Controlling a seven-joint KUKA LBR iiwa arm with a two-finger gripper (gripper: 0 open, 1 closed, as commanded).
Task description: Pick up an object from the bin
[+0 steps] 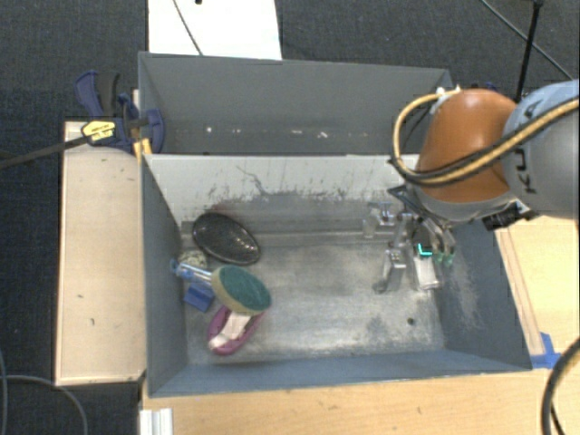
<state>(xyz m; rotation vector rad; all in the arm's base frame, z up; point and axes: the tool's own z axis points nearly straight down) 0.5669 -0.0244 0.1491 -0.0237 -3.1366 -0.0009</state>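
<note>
From right, arm (544, 143) reaches in, orange wrist cover (462, 143) above right half of grey bin (299, 98); jaws hang low over bare bin floor right of centre, spread apart, gripping nothing; small heap at left end of floor, well apart from jaws; black oval thing (227, 236) nearest back wall; teal round disc (241, 288) with pale rim in front of it; blue thing (192, 277) just left of disc; pink-purple thing (231, 332) touching disc's front edge.

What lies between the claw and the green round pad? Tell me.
Nothing: the camera view shows bare bin floor between the claw and the green round pad.
</note>
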